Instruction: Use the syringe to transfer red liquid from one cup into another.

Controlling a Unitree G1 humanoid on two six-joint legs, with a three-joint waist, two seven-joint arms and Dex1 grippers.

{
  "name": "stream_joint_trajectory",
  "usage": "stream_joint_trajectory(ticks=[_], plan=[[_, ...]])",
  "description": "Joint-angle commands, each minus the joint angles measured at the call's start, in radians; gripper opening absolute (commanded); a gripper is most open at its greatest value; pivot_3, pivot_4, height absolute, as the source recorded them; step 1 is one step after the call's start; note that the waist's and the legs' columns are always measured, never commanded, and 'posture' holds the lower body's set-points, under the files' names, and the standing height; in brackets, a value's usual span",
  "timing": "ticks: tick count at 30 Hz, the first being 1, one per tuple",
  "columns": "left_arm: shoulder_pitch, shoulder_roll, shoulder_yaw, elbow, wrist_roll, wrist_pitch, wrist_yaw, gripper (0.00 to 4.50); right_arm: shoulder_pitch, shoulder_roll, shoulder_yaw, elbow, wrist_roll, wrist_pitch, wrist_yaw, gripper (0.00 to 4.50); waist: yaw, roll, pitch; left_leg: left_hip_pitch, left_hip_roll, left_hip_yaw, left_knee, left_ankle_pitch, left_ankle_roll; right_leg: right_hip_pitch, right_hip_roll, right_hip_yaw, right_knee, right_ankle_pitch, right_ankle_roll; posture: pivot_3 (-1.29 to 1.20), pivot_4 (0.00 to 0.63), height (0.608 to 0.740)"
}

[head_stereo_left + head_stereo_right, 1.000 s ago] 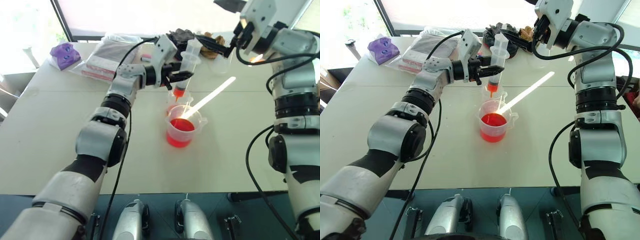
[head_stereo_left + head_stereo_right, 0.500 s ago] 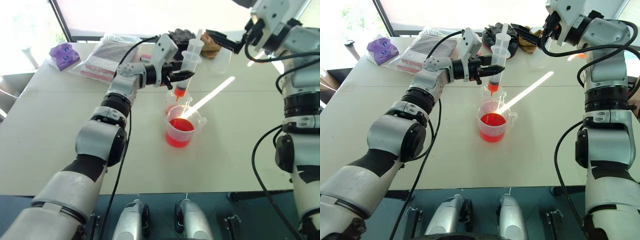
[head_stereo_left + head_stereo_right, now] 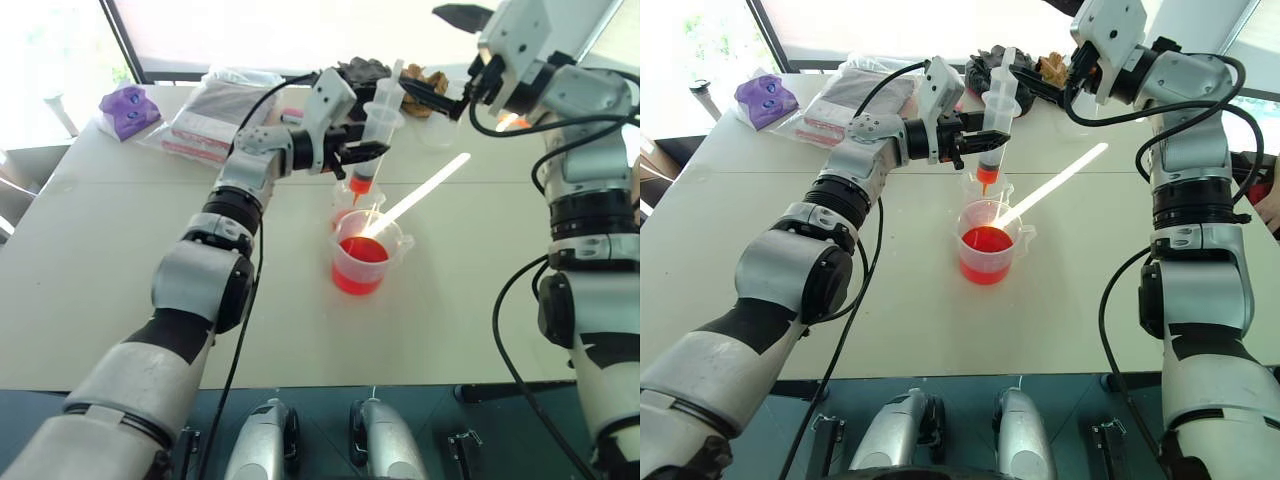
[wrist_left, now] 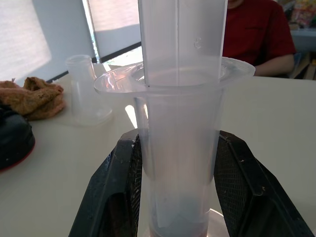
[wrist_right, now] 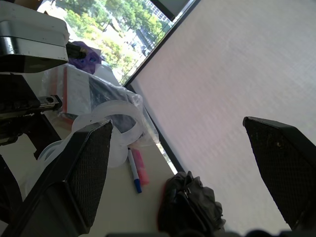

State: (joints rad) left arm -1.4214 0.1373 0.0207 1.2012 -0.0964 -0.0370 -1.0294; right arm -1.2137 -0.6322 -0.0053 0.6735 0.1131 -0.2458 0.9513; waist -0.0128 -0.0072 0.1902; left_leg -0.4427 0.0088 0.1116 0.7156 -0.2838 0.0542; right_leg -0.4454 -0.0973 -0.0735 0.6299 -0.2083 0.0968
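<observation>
Left claw (image 3: 975, 134) clamps the syringe (image 3: 992, 125) upright, orange tip just over the smaller cup (image 3: 988, 188), beyond the handled beaker (image 3: 988, 243) of red liquid (image 3: 986, 240) on the surface (image 3: 740, 240). Right claw (image 3: 455, 60), gaping and empty, hangs beside the plunger (image 3: 397, 72); we'd seat it squarely on the plunger top and press slowly, holding the barrel plumb.

Colours: bench items

Clear plastic syringe (image 3: 993, 125), orange tip; red liquid (image 3: 985, 243) in clear handled beaker (image 3: 989, 242); purple crumpled object (image 3: 767, 100); cream table (image 3: 1060, 300).
</observation>
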Motion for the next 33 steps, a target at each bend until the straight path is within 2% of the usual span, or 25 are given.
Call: stream_joint_trajectory(ticks=[1, 3, 6, 11, 33], plan=[[-0.014, -0.010, 0.000, -0.053, -0.003, -0.015, -0.017, 1.57, -0.024, 0.017, -0.008, -0.006, 0.003, -0.021, -0.004, 4.41, -0.001, 0.000, 0.000, 0.000, 0.000, 0.000, 0.000, 0.000, 0.000, 0.000, 0.000, 0.000, 0.000, 0.000, 0.000, 0.00, 0.150, 0.740], [-0.010, -0.012, -0.004, -0.053, 0.001, -0.019, -0.019, 1.57, -0.026, 0.023, -0.005, 0.002, -0.001, -0.028, -0.003, 4.41, -0.001, 0.000, 0.000, 0.000, 0.000, 0.000, 0.000, 0.000, 0.000, 0.000, 0.000, 0.000, 0.000, 0.000, 0.000, 0.00, 0.150, 0.740], [-0.009, -0.013, -0.005, -0.052, 0.004, -0.021, -0.019, 1.57, -0.024, 0.026, -0.002, 0.011, -0.003, -0.041, 0.012, 3.57, -0.001, 0.000, 0.000, 0.000, 0.000, 0.000, 0.000, 0.000, 0.000, 0.000, 0.000, 0.000, 0.000, 0.000, 0.000, 0.00, 0.150, 0.740], [-0.014, -0.015, 0.000, -0.058, 0.001, -0.020, -0.017, 1.57, -0.015, 0.029, 0.013, 0.013, -0.013, -0.043, 0.031, 1.03, -0.001, 0.000, 0.000, 0.000, 0.000, 0.000, 0.000, 0.000, 0.000, 0.000, 0.000, 0.000, 0.000, 0.000, 0.000, 0.00, 0.150, 0.740], [-0.064, 0.000, 0.058, -0.099, -0.059, 0.028, -0.006, 1.57, 0.094, 0.095, 0.036, -0.050, -0.006, -0.010, 0.042, 1.03, -0.001, 0.000, 0.000, 0.000, 0.000, 0.000, 0.000, 0.000, 0.000, 0.000, 0.000, 0.000, 0.000, 0.000, 0.000, 0.00, 0.150, 0.740]])
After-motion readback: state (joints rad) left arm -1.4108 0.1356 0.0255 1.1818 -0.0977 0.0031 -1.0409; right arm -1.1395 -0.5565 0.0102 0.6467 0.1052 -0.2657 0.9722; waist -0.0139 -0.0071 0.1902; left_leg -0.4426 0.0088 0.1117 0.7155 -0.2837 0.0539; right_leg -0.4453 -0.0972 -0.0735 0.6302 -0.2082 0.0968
